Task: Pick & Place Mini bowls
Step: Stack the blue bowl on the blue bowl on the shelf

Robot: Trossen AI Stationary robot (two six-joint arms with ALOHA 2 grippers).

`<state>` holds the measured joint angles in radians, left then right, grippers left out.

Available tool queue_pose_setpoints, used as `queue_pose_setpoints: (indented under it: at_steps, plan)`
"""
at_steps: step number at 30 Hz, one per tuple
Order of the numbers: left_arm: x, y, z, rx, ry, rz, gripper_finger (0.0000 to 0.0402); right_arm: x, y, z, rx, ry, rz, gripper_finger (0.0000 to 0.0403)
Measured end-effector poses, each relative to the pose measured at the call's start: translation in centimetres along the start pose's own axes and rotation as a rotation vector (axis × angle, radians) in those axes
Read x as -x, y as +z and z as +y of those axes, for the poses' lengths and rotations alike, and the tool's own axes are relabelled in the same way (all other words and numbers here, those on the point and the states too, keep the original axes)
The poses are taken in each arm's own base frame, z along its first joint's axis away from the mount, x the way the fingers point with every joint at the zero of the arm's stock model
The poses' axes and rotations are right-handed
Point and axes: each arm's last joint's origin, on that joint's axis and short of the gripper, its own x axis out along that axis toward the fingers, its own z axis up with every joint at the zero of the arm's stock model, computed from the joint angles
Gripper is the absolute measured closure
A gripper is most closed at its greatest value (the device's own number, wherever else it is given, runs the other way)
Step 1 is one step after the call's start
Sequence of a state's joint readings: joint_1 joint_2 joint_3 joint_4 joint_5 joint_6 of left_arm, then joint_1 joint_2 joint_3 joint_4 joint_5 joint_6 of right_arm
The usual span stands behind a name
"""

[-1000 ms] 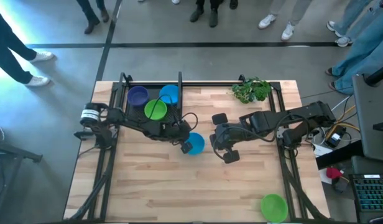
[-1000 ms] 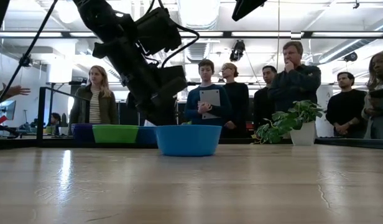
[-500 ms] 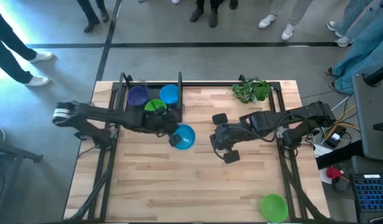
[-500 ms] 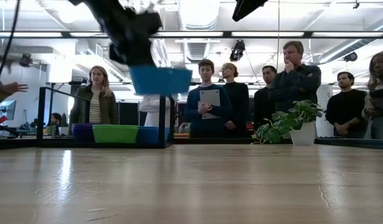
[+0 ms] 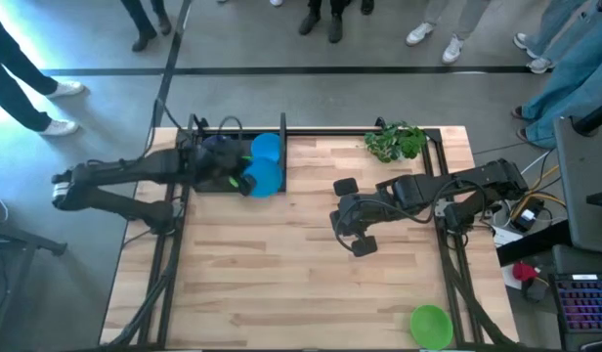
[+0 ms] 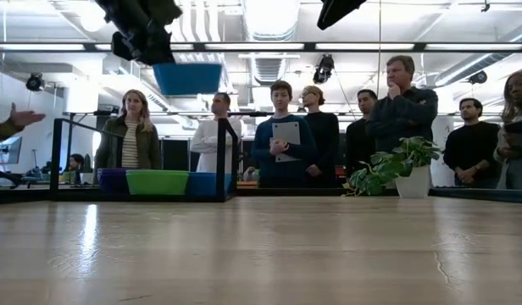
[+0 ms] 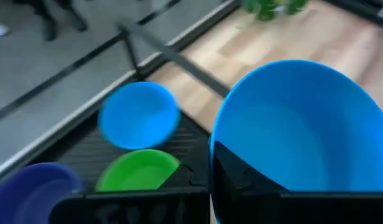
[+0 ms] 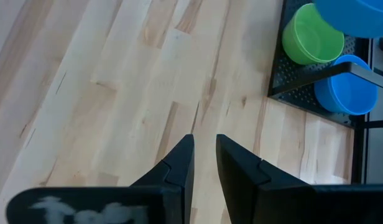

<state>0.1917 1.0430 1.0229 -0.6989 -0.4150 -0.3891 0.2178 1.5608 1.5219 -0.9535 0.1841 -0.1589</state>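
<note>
My left gripper (image 5: 240, 182) is shut on a blue mini bowl (image 5: 266, 179) and holds it high over the right side of the black tray (image 5: 195, 156) at the far left. In the low view this bowl (image 6: 187, 78) hangs well above the table. In the tray sit another blue bowl (image 7: 138, 115), a lime green one (image 7: 138, 171) and a purple one (image 7: 30, 186). My right gripper (image 8: 204, 155) hovers over bare wood at mid-table, its fingers a narrow gap apart, nothing between them. One more green bowl (image 5: 430, 325) rests on the table near its front right corner. My left gripper holds the blue bowl by its rim (image 7: 215, 146) on the side toward the arm, one finger (image 7: 241, 177) inside the bowl and the other outside. The fingers slant down from the table's left. The bowl is lifted clear, open side up and about level.
A leafy plant (image 5: 397, 142) stands at the far right of the table. The tray's upright black rail (image 5: 282, 137) stands beside the held bowl. Several people stand beyond the far edge. Bare wood spreads over the table's middle and front.
My left gripper has risen and drawn back toward the table's far left corner, carrying the blue bowl. The bowl, which stood on the table near the middle, is now lifted clear and hangs over the tray.
</note>
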Motion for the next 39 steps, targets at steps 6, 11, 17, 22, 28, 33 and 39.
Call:
queue_pose_setpoints:
  at_steps: [6,11,17,22,28,33,39]
  plan:
    - [-1.5,1.1,3.9,-0.011,0.056,0.056,0.0401,0.0,0.0,0.0,-0.001,0.0,0.0,0.0339]
    - [-3.1,2.3,7.0,-0.075,0.062,0.106,0.0401,0.0,0.0,0.0,-0.001,0.0,-0.001,0.0339]
    - [-5.9,3.9,8.7,-0.242,0.08,0.171,0.0401,0.0,0.0,0.0,-0.016,0.001,-0.001,0.0339]
    - [-8.9,5.1,8.7,-0.382,0.063,0.231,0.0401,0.0,0.0,0.0,-0.022,0.001,-0.001,0.0339]
    - [-12.1,6.3,8.9,-0.467,0.095,0.29,0.0401,0.0,0.0,0.0,-0.037,0.001,-0.001,0.0339]
    - [-14.4,6.6,9.1,-0.483,0.1,0.302,0.0401,0.0,0.0,0.0,-0.047,0.001,-0.001,0.0339]
    - [-16.4,6.1,9.7,-0.472,0.1,0.315,0.0401,0.0,0.0,0.0,-0.047,0.001,-0.001,0.0339]
